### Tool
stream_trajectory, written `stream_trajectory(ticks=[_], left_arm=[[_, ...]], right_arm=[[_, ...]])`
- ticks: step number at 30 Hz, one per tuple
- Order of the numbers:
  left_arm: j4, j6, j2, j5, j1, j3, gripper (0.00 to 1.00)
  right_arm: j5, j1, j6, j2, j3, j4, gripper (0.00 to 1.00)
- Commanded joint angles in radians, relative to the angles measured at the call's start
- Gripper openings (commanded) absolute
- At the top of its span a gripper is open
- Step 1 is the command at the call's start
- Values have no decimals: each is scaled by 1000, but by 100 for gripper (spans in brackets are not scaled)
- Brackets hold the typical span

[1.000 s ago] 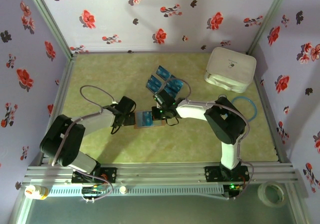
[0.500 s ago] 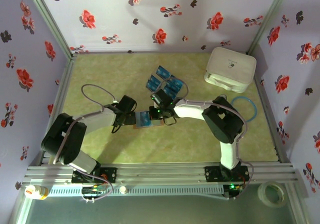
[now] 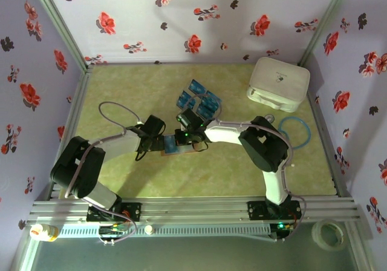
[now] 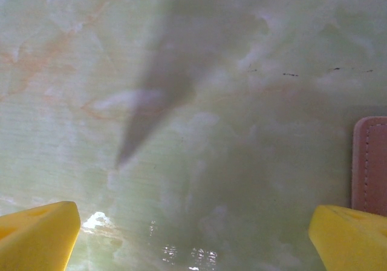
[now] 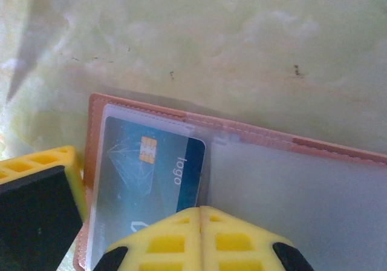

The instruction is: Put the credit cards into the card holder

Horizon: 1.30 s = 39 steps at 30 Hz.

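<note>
The brown card holder (image 5: 290, 143) lies open on the green table, and it shows as a small brown patch (image 3: 179, 146) between the two grippers. One blue credit card (image 5: 151, 165) sits almost fully inside its clear left sleeve. My right gripper (image 5: 201, 213) is shut, its tips pressed against that card's right edge. More credit cards (image 3: 199, 100) lie loose just behind. My left gripper (image 4: 193, 241) is open and low over the table at the holder's left end. The holder's edge (image 4: 370, 162) lies at the left gripper's right finger (image 4: 351, 238).
A white rounded box (image 3: 278, 83) stands at the back right, with a blue ring (image 3: 297, 130) lying in front of it. A tape roll (image 3: 329, 235) and a small bottle (image 3: 42, 231) sit off the table by the front rail.
My right gripper has slid left, staying shut, and the blue card has gone further into the sleeve. The left arm has barely moved.
</note>
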Motion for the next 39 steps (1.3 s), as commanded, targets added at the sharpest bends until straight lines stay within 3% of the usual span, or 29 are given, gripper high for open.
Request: stream_trajectory(ticks=[1,11,23,39], left_arm=[[49,5,44,16,7,0,100],[28,15,21,17,16,17,100],[-47,33,-95,26,68,58,100],[-5,28,-102,87,67,27,100]], right_arm=[[-28,21,22,14,33,-11,0],[-2,23,2,-54,15,-36,0],[34,-32,2,-170,-70,-45,29],[212,-47,-59,-370,-225,-135,50]])
